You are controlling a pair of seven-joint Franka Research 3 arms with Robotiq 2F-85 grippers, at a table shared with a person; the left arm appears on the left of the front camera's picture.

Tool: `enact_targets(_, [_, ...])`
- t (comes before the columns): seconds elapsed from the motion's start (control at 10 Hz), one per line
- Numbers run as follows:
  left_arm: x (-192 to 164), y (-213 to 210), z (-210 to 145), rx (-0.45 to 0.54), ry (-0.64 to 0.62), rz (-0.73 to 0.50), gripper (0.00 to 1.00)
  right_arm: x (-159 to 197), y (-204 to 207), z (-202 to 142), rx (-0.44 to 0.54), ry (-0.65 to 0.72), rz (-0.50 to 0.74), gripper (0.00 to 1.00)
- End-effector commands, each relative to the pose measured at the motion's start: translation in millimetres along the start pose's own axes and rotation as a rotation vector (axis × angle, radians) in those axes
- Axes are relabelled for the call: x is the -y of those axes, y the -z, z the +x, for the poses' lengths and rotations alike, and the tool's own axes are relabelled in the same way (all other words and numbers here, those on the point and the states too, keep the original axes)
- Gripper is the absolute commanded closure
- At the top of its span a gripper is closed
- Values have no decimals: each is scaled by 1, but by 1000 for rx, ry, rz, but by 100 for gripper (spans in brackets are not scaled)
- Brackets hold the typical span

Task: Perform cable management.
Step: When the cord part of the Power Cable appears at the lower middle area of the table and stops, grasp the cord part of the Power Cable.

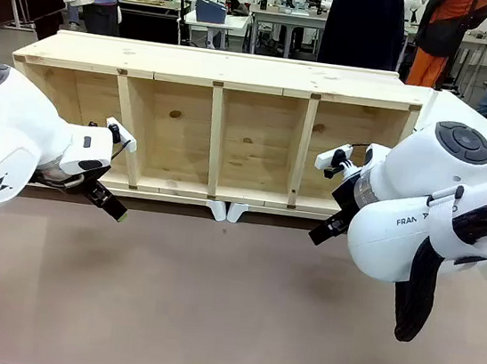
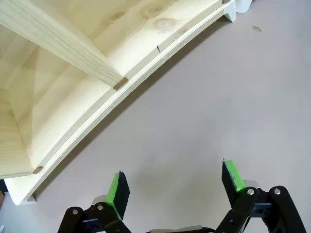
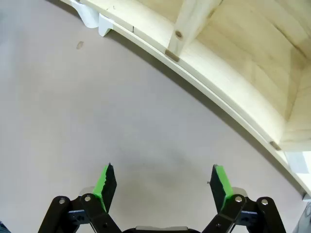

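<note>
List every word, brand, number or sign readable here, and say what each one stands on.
"FRAN": black letters on the white right robot arm; the rest of the word is hidden.
Small black emblem, no letters: on the white left robot arm.
Pale wooden shelf: no print to be read.

In the front view, the right arm (image 1: 419, 214) hides part of the right gripper (image 1: 323, 233), and the left arm (image 1: 6, 146) covers part of the left gripper (image 1: 111, 206). Both wrist views cut off the wooden shelf (image 2: 63, 58). A small mark (image 2: 256, 29) on the desk (image 2: 218, 107) is too small to identify.
</note>
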State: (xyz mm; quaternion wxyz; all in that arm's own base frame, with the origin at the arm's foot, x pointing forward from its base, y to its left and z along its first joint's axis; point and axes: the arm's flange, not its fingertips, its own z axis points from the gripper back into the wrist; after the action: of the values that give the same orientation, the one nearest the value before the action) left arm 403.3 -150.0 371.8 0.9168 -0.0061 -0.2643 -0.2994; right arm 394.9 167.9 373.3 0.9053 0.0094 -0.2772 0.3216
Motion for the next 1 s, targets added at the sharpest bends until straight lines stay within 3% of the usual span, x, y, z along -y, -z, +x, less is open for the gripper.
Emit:
enact_targets(0.0, [0,0,0,0,0,0,0,0,0,0,0,0,0,0])
enact_targets(0.9, [0,0,0,0,0,0,0,0,0,0,0,0,0,0])
